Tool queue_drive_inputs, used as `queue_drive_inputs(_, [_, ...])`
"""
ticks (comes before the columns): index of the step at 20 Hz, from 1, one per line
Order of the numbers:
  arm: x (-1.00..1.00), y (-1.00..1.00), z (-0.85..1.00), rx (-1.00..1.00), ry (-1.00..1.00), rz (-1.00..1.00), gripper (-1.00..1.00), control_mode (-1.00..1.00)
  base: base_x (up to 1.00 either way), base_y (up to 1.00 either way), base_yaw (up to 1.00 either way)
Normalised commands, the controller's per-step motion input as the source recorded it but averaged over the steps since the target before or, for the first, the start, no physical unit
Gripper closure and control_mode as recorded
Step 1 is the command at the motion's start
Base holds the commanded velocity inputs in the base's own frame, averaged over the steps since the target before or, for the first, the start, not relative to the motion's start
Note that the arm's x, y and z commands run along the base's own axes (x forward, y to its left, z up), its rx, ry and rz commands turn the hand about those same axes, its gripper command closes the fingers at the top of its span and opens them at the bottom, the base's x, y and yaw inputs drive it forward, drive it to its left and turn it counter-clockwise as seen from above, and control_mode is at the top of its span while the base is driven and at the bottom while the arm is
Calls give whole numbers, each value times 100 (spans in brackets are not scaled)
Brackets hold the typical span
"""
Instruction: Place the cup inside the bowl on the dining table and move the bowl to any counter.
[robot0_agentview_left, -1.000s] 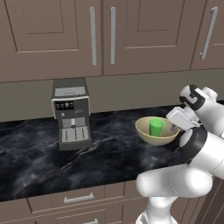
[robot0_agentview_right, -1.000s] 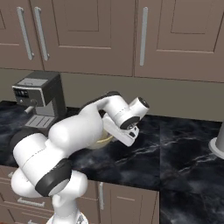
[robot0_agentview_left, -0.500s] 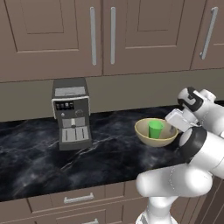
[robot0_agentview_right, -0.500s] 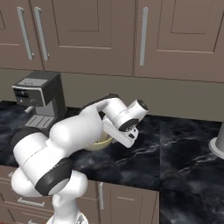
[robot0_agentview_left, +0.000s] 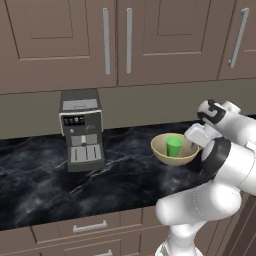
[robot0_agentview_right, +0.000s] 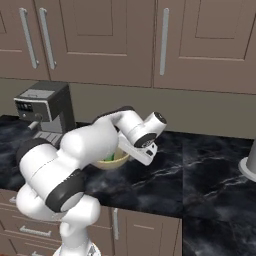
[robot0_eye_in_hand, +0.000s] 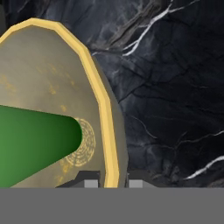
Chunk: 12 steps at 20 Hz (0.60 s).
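The tan bowl (robot0_agentview_left: 167, 154) sits low over the black marble counter (robot0_agentview_left: 125, 175), and the green cup (robot0_agentview_left: 174, 146) stands upright inside it. My gripper (robot0_agentview_left: 194, 145) is shut on the bowl's right rim. In the hand view the yellow rim (robot0_eye_in_hand: 104, 103) runs down between my two fingertips (robot0_eye_in_hand: 90, 183), with the cup (robot0_eye_in_hand: 35, 144) lying across the bowl's inside to the left. From the right base view my arm hides most of the bowl (robot0_agentview_right: 114, 162); only its near edge shows beside the gripper (robot0_agentview_right: 129, 153). I cannot tell whether the bowl touches the counter.
A grey coffee machine (robot0_agentview_left: 81, 130) stands on the counter left of the bowl, against the wall. Brown wall cabinets (robot0_agentview_left: 115, 40) hang above, drawers (robot0_agentview_left: 90, 227) lie below the edge. A grey object (robot0_agentview_right: 250, 165) sits at the counter's far right.
My gripper has moved a little to the left with the bowl and cup, bringing them closer to the coffee machine. The coffee machine has stayed put.
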Motion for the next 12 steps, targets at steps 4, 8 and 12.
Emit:
queue_drive_inputs(4, [13,0,-7,0,0,0,100,-100,0,0,0])
queue_drive_inputs(8, [16,0,-14,0,0,0,100,-100,0,0,0])
queue_drive_inputs(12, [15,0,-16,0,0,0,100,-100,0,0,0])
